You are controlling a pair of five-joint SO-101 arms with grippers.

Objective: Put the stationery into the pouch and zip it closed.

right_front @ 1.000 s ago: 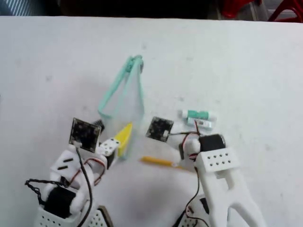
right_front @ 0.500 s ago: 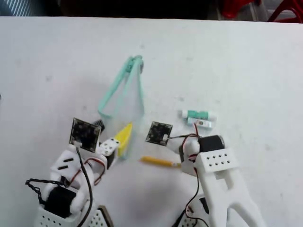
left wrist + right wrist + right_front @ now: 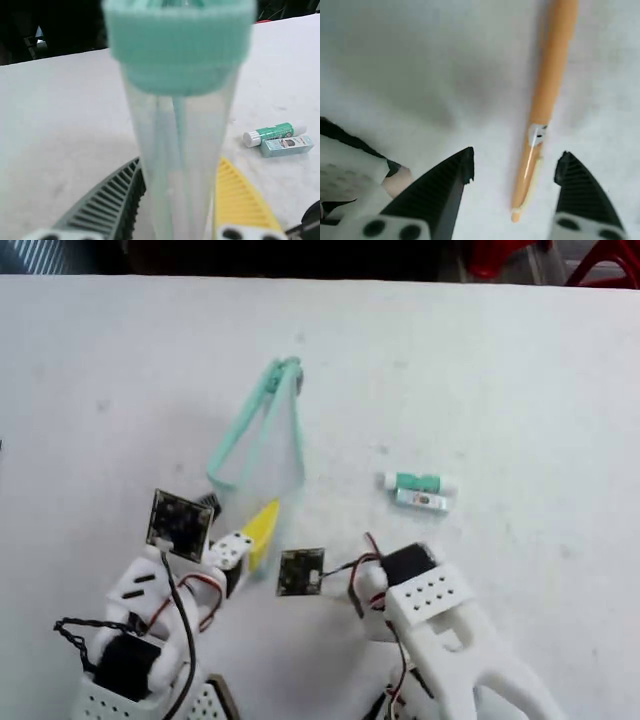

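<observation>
The left gripper (image 3: 182, 200) is closed on the pouch (image 3: 268, 455) at its near end. The right gripper (image 3: 516, 165) gapes wide, empty, astride the orange pen (image 3: 547, 100) lying on the desk (image 3: 500, 360) beside the pouch's held end. The pen sits off-centre, so closing could roll it away.

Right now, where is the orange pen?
In the right wrist view, the orange pen lies on the table, inside the open right pincer.

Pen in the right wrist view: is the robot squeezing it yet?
No, the orange pen lies on the table between the right gripper's open fingers, with a gap on each side.
</observation>
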